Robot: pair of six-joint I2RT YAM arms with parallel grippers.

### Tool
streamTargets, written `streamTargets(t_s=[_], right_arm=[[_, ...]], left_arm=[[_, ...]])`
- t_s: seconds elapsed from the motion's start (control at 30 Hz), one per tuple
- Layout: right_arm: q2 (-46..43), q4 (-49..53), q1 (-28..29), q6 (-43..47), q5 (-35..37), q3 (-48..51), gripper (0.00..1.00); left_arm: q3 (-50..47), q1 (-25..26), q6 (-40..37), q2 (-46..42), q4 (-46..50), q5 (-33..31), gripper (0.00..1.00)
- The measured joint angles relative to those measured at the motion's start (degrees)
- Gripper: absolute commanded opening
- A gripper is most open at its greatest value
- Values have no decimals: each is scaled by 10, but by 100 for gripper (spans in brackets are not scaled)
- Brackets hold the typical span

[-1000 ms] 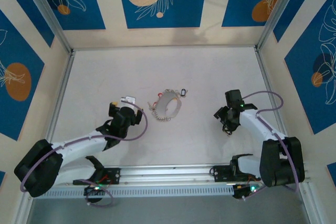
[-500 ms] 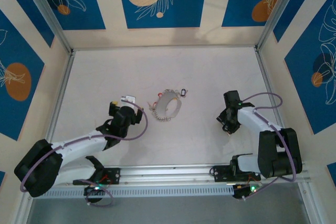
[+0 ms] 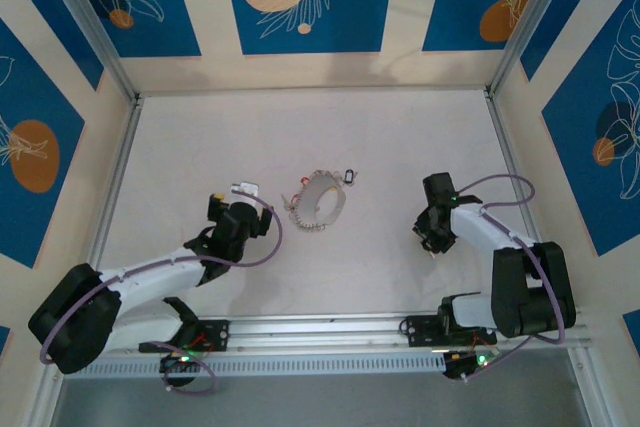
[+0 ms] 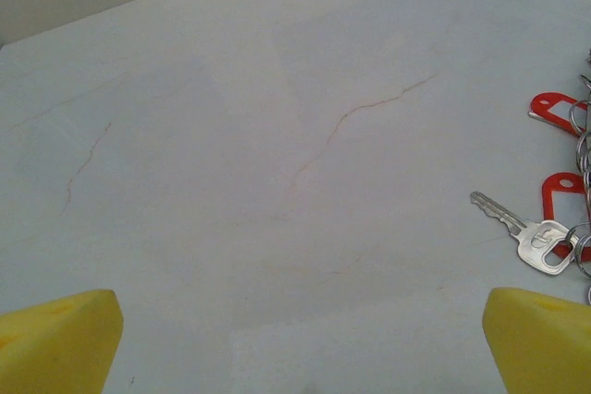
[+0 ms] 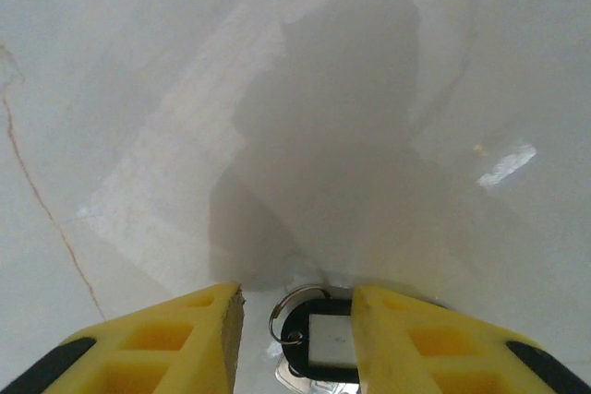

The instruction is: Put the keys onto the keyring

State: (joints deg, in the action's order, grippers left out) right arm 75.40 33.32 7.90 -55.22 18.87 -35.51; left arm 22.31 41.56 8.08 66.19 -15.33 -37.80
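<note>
One black-tagged key (image 5: 325,343) lies between the parted fingers of the right end effector (image 5: 294,306).

- Large thin silvery wire keyring (image 3: 318,204), top view: the tiny silvery metal keys (image 3: 298,215) along it blur into a fringe, too small to count.
- Left wrist view: two red plastic tags (image 4: 554,108) and thin wire loops run off the right edge.
- Left gripper (image 4: 300,348): its yellow pads are cut off at the bottom corners.
- Right gripper (image 5: 295,343): a small dark plastic tag with a pale face (image 5: 325,346) lies between the fingers, its right side hidden.
</note>
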Motion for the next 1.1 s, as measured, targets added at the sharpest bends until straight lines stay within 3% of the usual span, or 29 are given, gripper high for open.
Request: streamTargets(t_s=[0.07,0.37,0.53,0.63,0.9,1.1], right_arm=[[5,-3,5,5,1,0,24],[10,-21,57,10,-4,-5,24],[17,-21,103,2,-11,-11,36],[18,-17,114,12,-13,-21,38],[17,-17,186,120,-9,-85,42],[50,-81,283,220,-45,-117,33]], left_arm=[[0,0,0,0,0,0,100],[0,0,4,0,0,-2,100],[0,0,5,0,0,-3,100],[0,0,4,0,0,-3,100],[0,0,6,-7,8,-4,100],[-6,-6,10,-48,12,3,100]])
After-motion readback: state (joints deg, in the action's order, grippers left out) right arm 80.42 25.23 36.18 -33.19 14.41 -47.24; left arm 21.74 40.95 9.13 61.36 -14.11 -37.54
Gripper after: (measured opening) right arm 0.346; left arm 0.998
